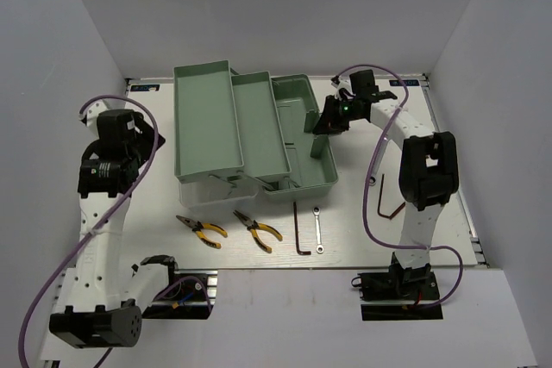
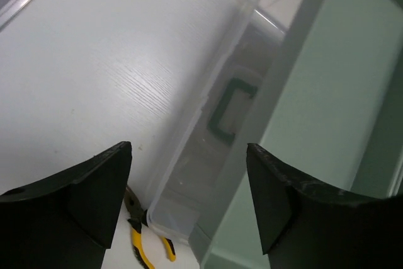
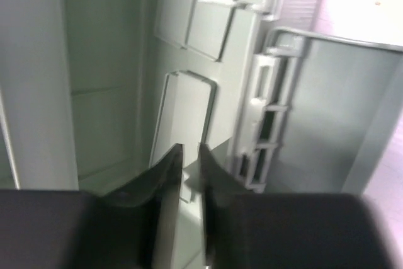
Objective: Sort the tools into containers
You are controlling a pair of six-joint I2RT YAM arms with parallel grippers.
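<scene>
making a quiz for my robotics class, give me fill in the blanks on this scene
Both pliers have ___ handles.
The hex key beside the silver wrench is ___.
The left arm's fingers are ___.
The right arm's fingers are above the mint-green ___.
Missing: yellow; black; open; toolbox.

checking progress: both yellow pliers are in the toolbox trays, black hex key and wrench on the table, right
No. The top external view shows both yellow pliers on the table before the toolbox, not in its trays. The black hex key and wrench lie there too.
</scene>
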